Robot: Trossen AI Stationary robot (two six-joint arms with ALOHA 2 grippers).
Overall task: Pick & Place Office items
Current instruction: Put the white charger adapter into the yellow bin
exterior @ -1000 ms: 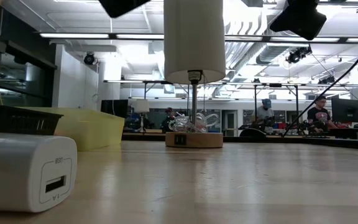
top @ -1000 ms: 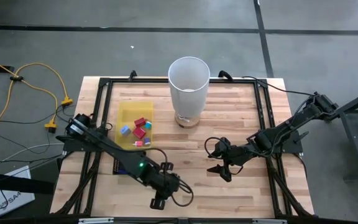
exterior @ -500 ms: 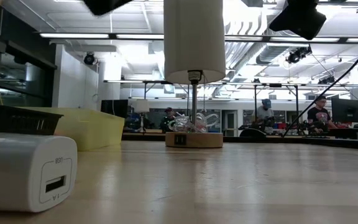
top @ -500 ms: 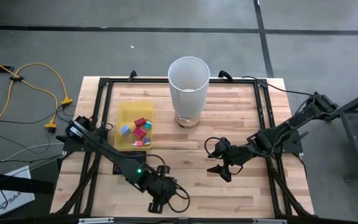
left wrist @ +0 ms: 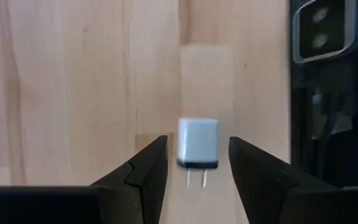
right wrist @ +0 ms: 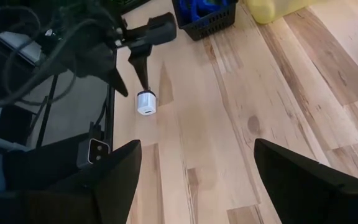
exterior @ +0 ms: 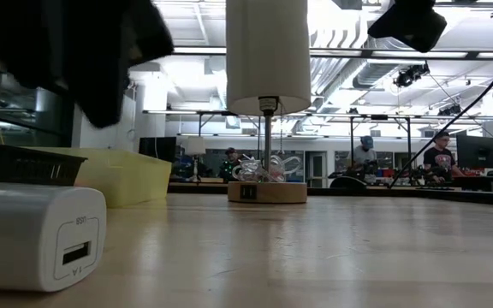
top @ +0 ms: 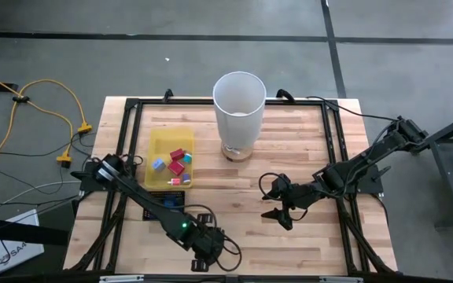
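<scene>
The left tool [top: 199,262] hangs low over the near edge of the wooden table [top: 305,141], its 2 fingers [left wrist: 148,168] spread apart and gripping nothing. Between those fingers, in the left wrist view, a small white USB charger block [left wrist: 197,143] lies flat on the wood with its 2 metal prongs pointing back toward the tool; the fingers stand on either side of it without touching it. The low view shows the same charger [exterior: 37,235] close to the camera, its USB port facing the lens, with the dark mass of the left arm above it. The right wrist view shows the left tool's finger tips just over the charger [right wrist: 146,102]. The right tool [top: 278,212] waits well apart at the middle-right of the table, its fingers [right wrist: 114,180] wide open and empty. The office items [top: 175,163], small pieces in red, blue and pink, lie together in the flat yellow tray [top: 160,141] at the left side of the table. A black mesh tray [right wrist: 207,18] with blue pieces in it sits just near of the yellow one. A lamp with a tall white cylindrical shade [top: 238,114] stands on a round wooden base at the far middle of the table.
</scene>
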